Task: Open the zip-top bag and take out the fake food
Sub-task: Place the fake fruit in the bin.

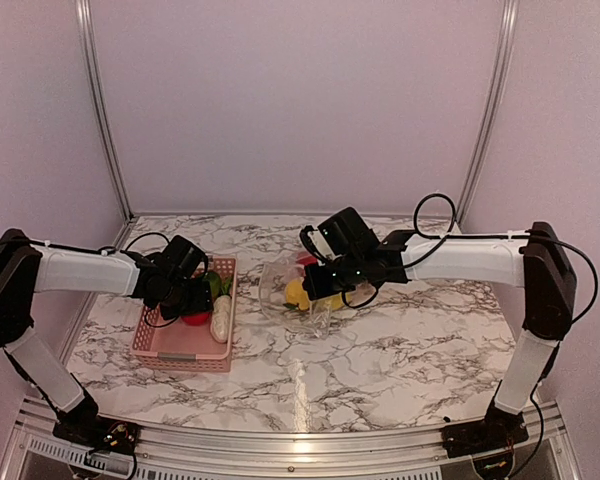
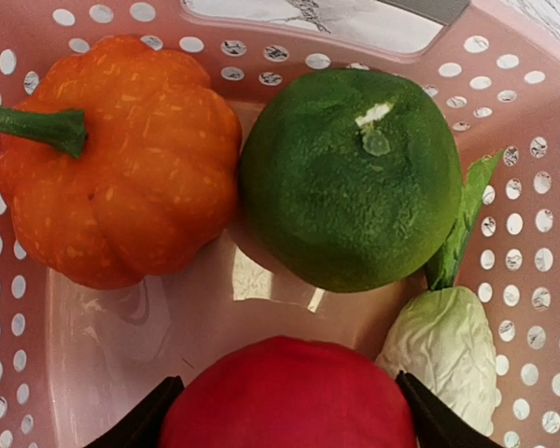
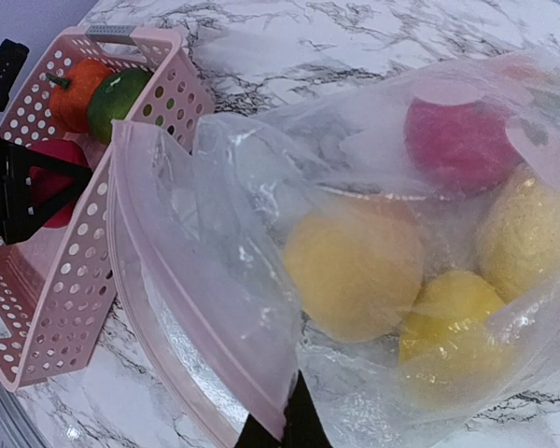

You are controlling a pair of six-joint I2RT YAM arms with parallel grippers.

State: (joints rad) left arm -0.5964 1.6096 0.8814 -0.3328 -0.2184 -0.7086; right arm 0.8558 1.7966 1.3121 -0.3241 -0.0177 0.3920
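Note:
The zip-top bag (image 3: 215, 280) lies crinkled on the marble, its mouth gaping toward the basket. My right gripper (image 3: 285, 422) is shut on the bag's pink zip edge; from above it (image 1: 325, 280) hovers over the bag (image 1: 280, 290). Fake food still shows through the plastic: yellow fruits (image 3: 355, 271) and a red one (image 3: 457, 140). My left gripper (image 2: 287, 383) is down in the pink basket (image 2: 532, 233), its fingers against both sides of a red fruit (image 2: 289, 411). An orange pumpkin (image 2: 121, 159), a green fruit (image 2: 350, 177) and a whitish cabbage (image 2: 448, 355) lie in the basket.
The pink basket (image 1: 180, 352) stands on the left of the marble table (image 1: 380, 360), close beside the bag's mouth. Pale walls with metal posts (image 1: 100, 100) close off the back and sides. The right arm's cable (image 1: 435, 215) loops above its wrist.

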